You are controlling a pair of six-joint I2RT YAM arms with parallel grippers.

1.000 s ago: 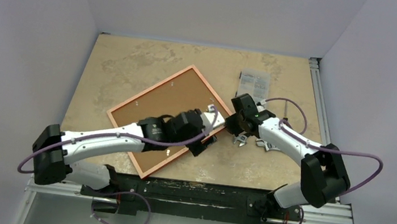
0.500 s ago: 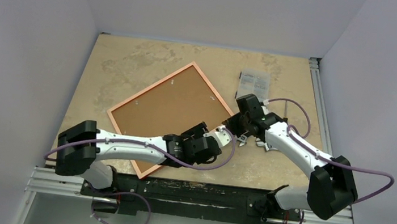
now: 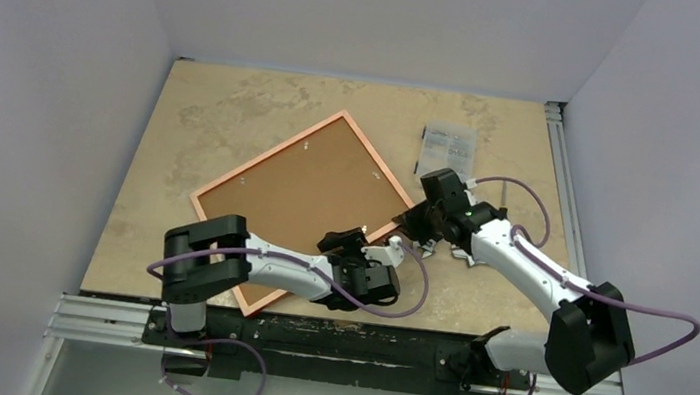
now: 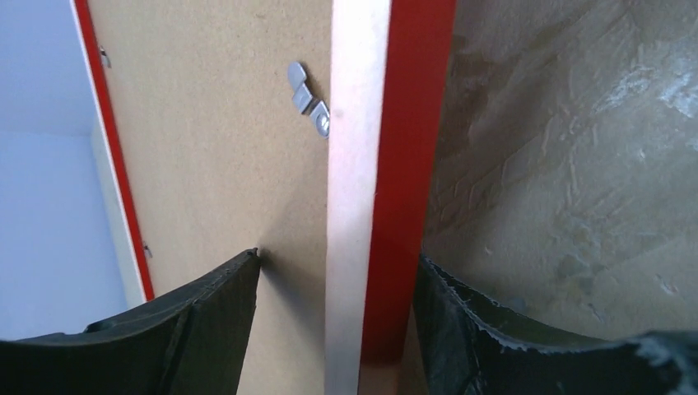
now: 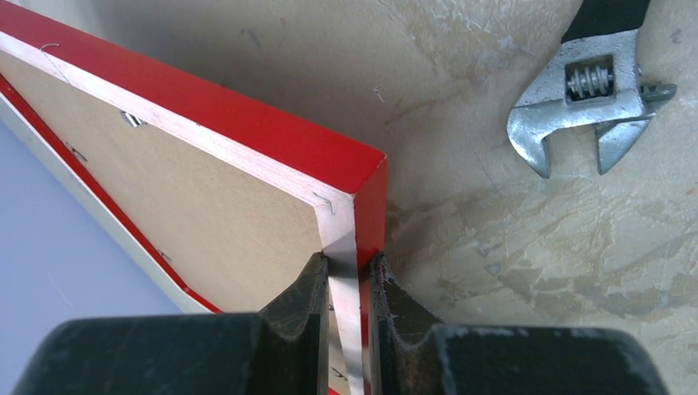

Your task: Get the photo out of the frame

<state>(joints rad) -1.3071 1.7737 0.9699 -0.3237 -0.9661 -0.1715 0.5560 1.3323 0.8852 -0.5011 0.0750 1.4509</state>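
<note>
— Well, why was the right gripper (image 5: 346, 267) clamped on the right corner of the frame (image 3: 371, 154)?
— To pin it down, I'd judge; its jaws pinched the red rail there. The frame lay face down, with the photo (image 3: 307, 187) inside it, brown back up.
— And the left gripper (image 4: 337, 257)?
— Jaws apart, straddling the frame's near-right rail, near a metal tab (image 4: 309, 99) on the board.

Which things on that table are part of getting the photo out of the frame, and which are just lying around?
Part of the job: thin red rectangular picture frame, lying face down; brown board back of the photo inside it; small grey metal tabs on that board.
Just lying about: silver metal adjustable wrench; small clear plastic case.
</note>
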